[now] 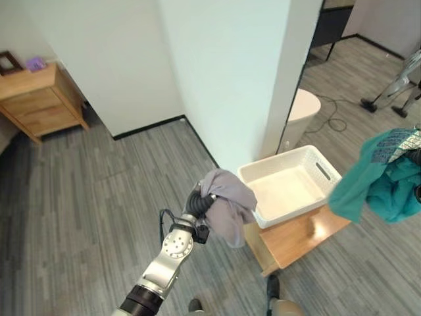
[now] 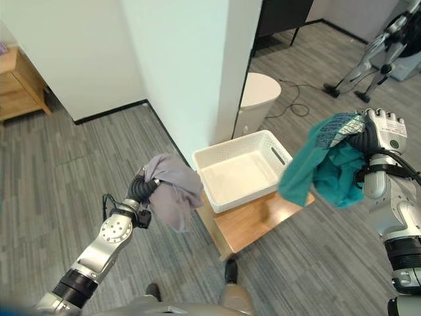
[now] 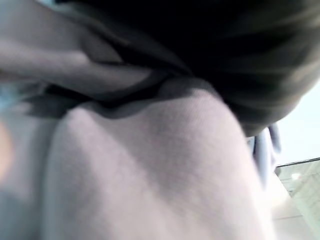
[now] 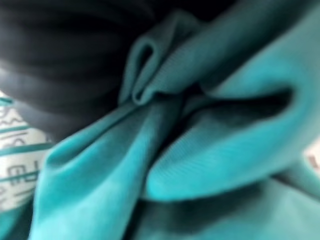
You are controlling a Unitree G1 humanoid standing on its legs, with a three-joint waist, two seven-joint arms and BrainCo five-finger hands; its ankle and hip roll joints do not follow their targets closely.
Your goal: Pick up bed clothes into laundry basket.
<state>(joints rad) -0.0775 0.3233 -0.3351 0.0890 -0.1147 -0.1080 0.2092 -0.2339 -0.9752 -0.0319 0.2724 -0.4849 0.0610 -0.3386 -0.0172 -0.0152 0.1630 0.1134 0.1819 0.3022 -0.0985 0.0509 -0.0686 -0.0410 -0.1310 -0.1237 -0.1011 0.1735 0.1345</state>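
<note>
My left hand (image 2: 140, 187) is raised above the floor and shut on a grey cloth (image 2: 172, 197), which hangs in a bunch just left of the white laundry basket (image 2: 230, 145). Seen close in the left wrist view, the grey cloth (image 3: 150, 165) covers the fingers. On the other side of the basket, my right hand (image 2: 383, 131) is held high and shut on a teal cloth (image 2: 322, 171) with a patterned patch. That teal cloth (image 4: 175, 150) lies folded against the hand in the right wrist view. Nothing lies in the basket, which sits on a low wooden table (image 2: 263, 220).
A white wall corner (image 2: 191, 79) stands right behind the basket, with a round white bin (image 2: 260, 92) beside it. A wooden dresser (image 1: 39, 99) is at the far left. Grey plank floor (image 1: 79, 210) spreads around the table.
</note>
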